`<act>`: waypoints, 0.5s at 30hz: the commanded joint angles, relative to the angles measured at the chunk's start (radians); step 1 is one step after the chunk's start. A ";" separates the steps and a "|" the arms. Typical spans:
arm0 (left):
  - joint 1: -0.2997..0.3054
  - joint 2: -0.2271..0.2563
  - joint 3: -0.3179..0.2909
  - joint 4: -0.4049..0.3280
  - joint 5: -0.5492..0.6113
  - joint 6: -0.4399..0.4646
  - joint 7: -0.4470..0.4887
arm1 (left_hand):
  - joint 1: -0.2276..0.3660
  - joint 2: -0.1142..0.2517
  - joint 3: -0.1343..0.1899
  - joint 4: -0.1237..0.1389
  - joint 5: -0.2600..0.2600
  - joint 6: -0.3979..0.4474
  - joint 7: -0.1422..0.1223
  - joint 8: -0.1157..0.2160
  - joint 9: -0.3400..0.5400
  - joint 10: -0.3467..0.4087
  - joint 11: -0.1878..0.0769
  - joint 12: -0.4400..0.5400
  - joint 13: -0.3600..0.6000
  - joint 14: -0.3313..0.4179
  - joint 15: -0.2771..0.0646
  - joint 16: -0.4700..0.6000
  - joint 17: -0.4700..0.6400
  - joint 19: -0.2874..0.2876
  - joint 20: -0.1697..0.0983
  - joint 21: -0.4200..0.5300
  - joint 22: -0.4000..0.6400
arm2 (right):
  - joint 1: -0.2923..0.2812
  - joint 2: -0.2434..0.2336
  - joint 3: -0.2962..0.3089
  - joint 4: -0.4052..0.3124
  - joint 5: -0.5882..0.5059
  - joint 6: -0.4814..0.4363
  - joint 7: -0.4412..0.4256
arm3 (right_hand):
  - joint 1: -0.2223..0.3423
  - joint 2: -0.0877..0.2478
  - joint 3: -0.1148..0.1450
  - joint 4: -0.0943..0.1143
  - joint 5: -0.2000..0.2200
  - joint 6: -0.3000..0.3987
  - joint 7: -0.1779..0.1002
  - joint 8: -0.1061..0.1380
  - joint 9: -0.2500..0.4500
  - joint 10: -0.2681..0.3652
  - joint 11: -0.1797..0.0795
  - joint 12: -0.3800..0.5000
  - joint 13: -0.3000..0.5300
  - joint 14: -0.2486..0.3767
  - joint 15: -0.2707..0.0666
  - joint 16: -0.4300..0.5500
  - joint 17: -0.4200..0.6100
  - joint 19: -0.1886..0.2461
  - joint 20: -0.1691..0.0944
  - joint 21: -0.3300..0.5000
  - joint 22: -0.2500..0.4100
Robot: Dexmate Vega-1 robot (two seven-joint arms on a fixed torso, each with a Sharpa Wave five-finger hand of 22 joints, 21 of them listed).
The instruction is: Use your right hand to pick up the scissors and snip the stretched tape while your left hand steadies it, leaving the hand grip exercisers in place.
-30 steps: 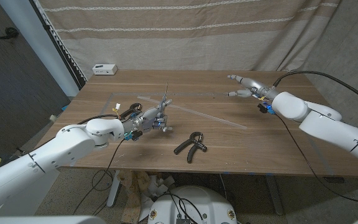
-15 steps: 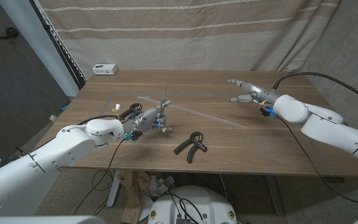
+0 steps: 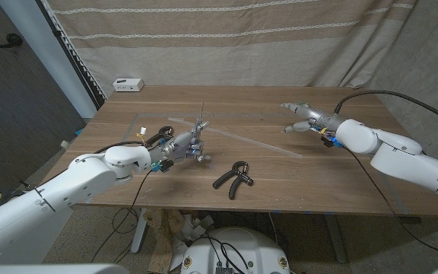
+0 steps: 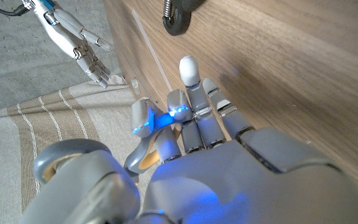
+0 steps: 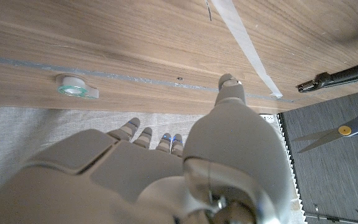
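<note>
My left hand (image 3: 182, 144) stands left of the table's middle, beside a long strip of clear tape (image 3: 257, 142) that runs across the wood. It grips the scissors (image 5: 344, 129) by their yellow handle, and the thin blades (image 3: 202, 114) point up and away. My right hand (image 3: 304, 118) hovers over the table's far right with its fingers apart, holding nothing, well away from the scissors. One black hand grip exerciser (image 3: 233, 176) lies near the front middle. Another exerciser (image 3: 157, 138) lies just left of my left hand.
A small tape roll (image 5: 73, 87) sits near the table's far edge. At the far left corner sits a white box (image 3: 128, 84). A curtain hangs behind the table (image 3: 341, 183) and a dark panel stands to the left.
My right hand has come down and a little nearer, its fingers dropping toward the table. My left hand and the scissors have stayed put.
</note>
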 commanded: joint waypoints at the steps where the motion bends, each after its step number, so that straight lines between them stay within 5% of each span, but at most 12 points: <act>1: 0.002 0.001 -0.003 0.002 0.003 -0.005 -0.003 | -0.004 0.001 -0.248 -0.091 0.010 0.195 0.192 0.041 0.003 0.049 -0.040 0.000 0.001 0.004 -0.043 0.007 0.000 0.003 -0.012 -0.002 0.001 | -0.008 -0.020 -0.006 -0.015 -0.017 -0.054 0.053 | 0.025 0.006 0.014 -0.002 0.008 -0.037 0.003 -0.002 0.003 -0.051 0.009 -0.003 -0.001 -0.134 -0.071 0.002 0.003 -0.019 -0.085 -0.001 0.001; 11: -0.002 0.003 -0.010 0.002 0.014 -0.013 0.004 | -0.013 0.002 -0.248 -0.088 0.015 0.199 0.193 0.041 0.002 0.072 -0.046 0.002 0.002 -0.007 -0.043 0.078 0.097 0.013 -0.021 0.000 0.000 | -0.052 -0.053 0.019 -0.052 -0.018 -0.100 0.022 | 0.041 0.008 0.027 0.004 0.008 -0.081 0.014 -0.002 0.004 -0.103 0.023 -0.003 -0.001 -0.167 -0.053 0.001 0.004 -0.047 -0.095 -0.003 0.001; 15: 0.001 0.000 -0.006 0.006 0.009 -0.009 0.000 | -0.016 0.001 -0.248 -0.088 0.016 0.200 0.193 0.041 0.002 0.074 -0.042 0.003 0.002 -0.004 -0.044 0.075 0.084 0.013 -0.024 -0.001 -0.001 | -0.076 -0.055 0.026 -0.062 -0.023 -0.116 -0.012 | 0.047 0.004 0.030 0.006 0.009 -0.069 0.021 0.009 0.003 -0.080 0.020 0.012 -0.001 -0.142 -0.055 0.012 0.003 -0.019 -0.101 0.009 0.000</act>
